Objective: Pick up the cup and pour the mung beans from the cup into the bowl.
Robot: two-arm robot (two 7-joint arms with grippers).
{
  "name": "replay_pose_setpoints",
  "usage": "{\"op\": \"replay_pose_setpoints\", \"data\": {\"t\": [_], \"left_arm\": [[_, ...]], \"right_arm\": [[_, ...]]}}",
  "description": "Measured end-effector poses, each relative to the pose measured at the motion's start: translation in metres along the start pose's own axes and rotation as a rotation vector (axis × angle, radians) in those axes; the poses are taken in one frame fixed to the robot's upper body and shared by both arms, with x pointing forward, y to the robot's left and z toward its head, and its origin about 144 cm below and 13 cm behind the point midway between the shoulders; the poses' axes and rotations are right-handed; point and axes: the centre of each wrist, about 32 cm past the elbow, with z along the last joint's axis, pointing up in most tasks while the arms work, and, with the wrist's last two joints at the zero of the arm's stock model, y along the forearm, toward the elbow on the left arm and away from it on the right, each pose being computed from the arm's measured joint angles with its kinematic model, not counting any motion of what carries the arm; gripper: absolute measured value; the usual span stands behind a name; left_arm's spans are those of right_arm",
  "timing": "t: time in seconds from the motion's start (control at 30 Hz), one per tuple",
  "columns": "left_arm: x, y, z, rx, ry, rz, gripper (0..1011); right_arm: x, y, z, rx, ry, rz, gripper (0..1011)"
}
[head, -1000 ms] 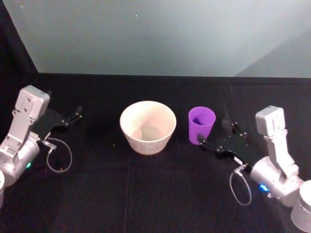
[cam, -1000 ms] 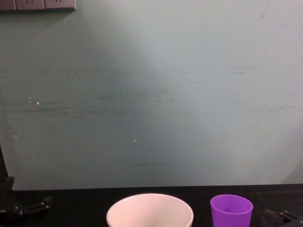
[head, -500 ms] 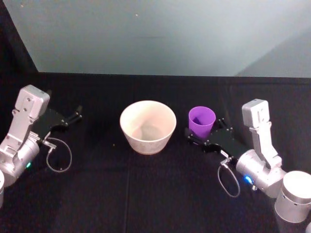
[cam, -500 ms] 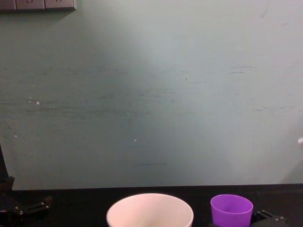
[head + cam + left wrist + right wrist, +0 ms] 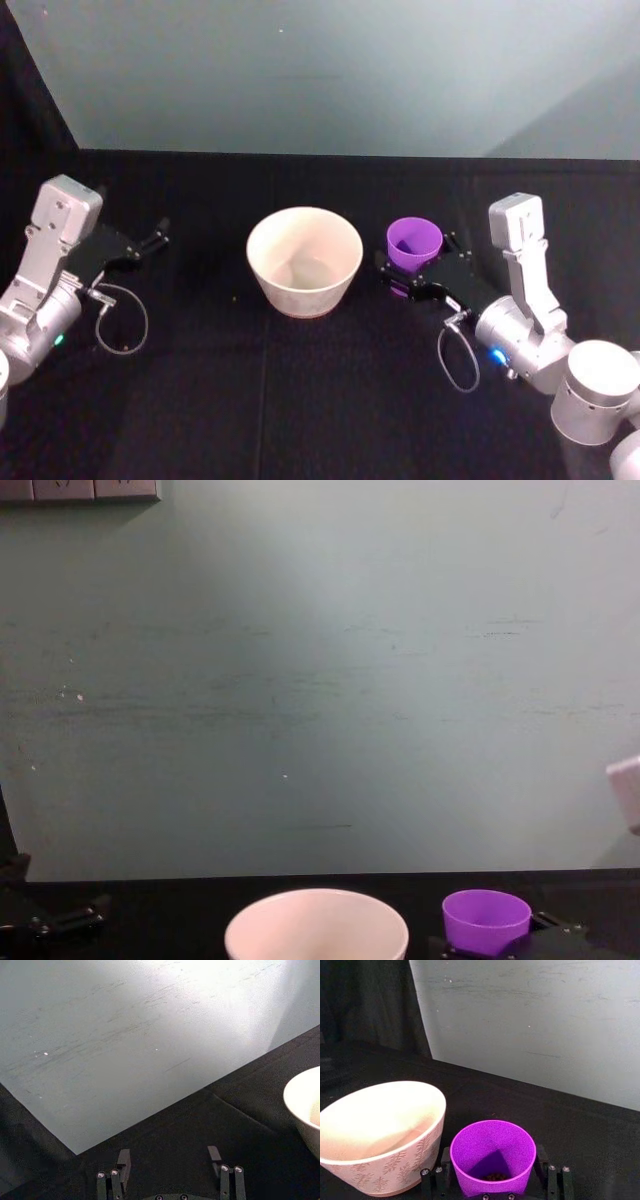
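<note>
The purple cup (image 5: 414, 243) stands on the black table just right of the cream bowl (image 5: 304, 260). My right gripper (image 5: 415, 258) is open, with one finger on each side of the cup's lower half. In the right wrist view the cup (image 5: 492, 1157) sits between the fingers (image 5: 431, 1180), and dark mung beans (image 5: 494, 1177) lie at its bottom. The bowl (image 5: 380, 1130) beside it has a faint leaf pattern. The chest view has the cup (image 5: 486, 918), the bowl rim (image 5: 316, 925) and the right gripper (image 5: 500, 948) low in the picture. My left gripper (image 5: 155, 238) rests open far left of the bowl.
A pale wall (image 5: 320, 70) rises behind the black table's far edge (image 5: 300, 155). Loose cable loops (image 5: 120, 320) hang by the left arm and the right arm (image 5: 460, 355). Dark tabletop lies in front of the bowl and between it and the left gripper.
My right gripper has moved forward and to the left, and its fingers now stand on either side of the cup. The left arm, the bowl and the cup stay where they were.
</note>
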Motion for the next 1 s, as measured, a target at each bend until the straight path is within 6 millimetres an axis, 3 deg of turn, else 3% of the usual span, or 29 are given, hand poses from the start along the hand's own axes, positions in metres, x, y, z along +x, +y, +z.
{"op": "replay_pose_setpoints", "data": {"t": [0.33,0.53,0.67,1.0], "left_arm": [[0.000,0.000,0.000,0.000,0.000,0.000,1000],[0.000,0.000,0.000,0.000,0.000,0.000,1000],[0.000,0.000,0.000,0.000,0.000,0.000,1000],[0.000,0.000,0.000,0.000,0.000,0.000,1000]], "right_arm": [[0.000,0.002,-0.001,0.002,0.005,0.005,1003],[-0.001,0.001,-0.001,0.007,0.006,0.010,907],[-0.001,0.000,0.001,0.010,0.004,0.011,790],[0.000,-0.008,0.010,0.038,0.000,0.006,735]]}}
